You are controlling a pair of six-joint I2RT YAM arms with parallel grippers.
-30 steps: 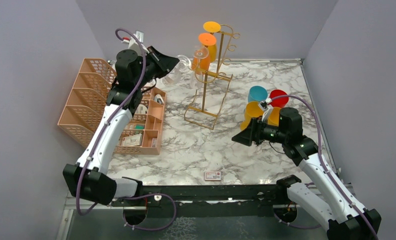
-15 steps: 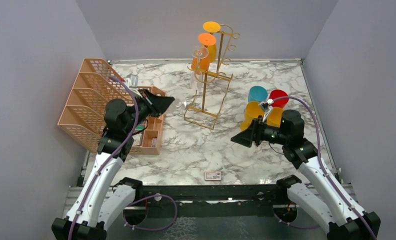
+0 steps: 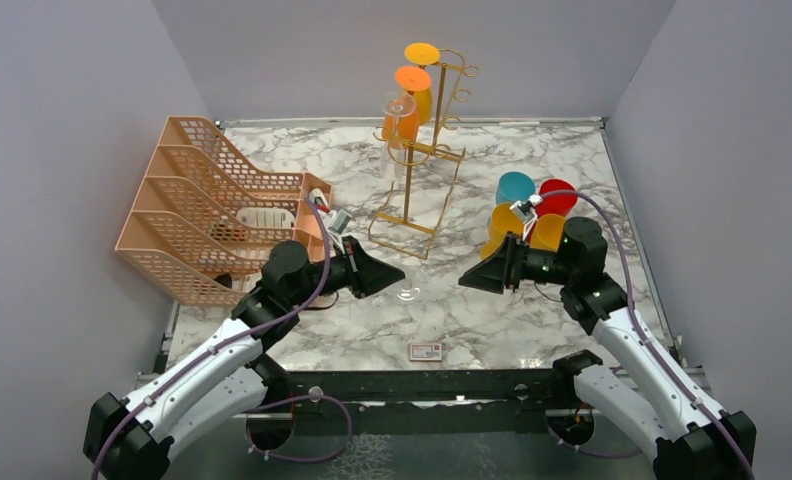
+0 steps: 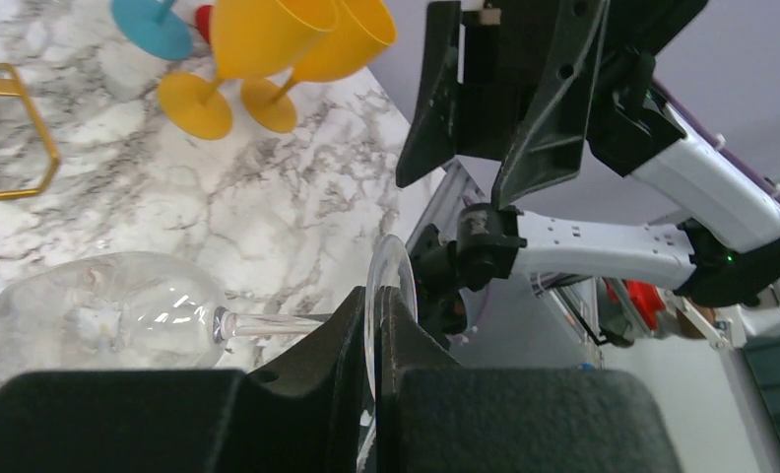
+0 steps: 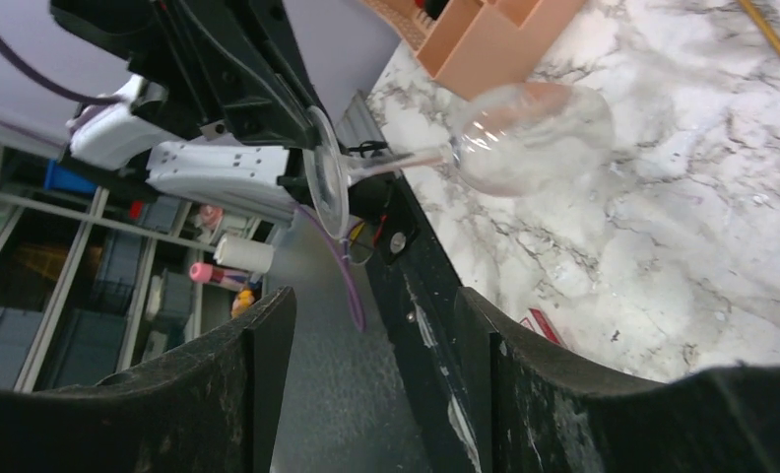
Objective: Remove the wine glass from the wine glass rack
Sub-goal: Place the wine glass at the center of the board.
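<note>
**Clear glass off the rack, held sideways by its foot**

The wine glass (image 5: pixel 529 138) lies with its long axis about level. Its bowl points inward over the bench (image 3: pixel 572 160), away from the near edge, and its round foot is on the near-edge side. The left end effector (image 4: pixel 374 296) is pressed together on the rim of that foot, edge-on, so the stem runs across its fingers. The glass sits in front of the middle of the near edge, well apart from the gold wine glass rack (image 3: pixel 408 190), which stands upright toward the far edge.

Facing the glass from the right-hand side, the right end effector (image 5: pixel 371 305) has its fingers spread with nothing between them.

From above, the clear glass almost vanishes against the marble. Its bowl is well clear of the bench. The left wrist view cuts off the bottom of the bowl behind its own fingers.

Two orange glasses (image 3: pixel 413 80) hang on the rack. A cluster of coloured glasses (image 3: pixel 517 188) stands near the right edge, a peach tray organiser (image 3: pixel 172 220) lines the left edge, and a small card (image 3: pixel 425 350) lies at the near edge. The bench is white-grey marble, enclosed by plain grey walls (image 3: pixel 72 100).
</note>
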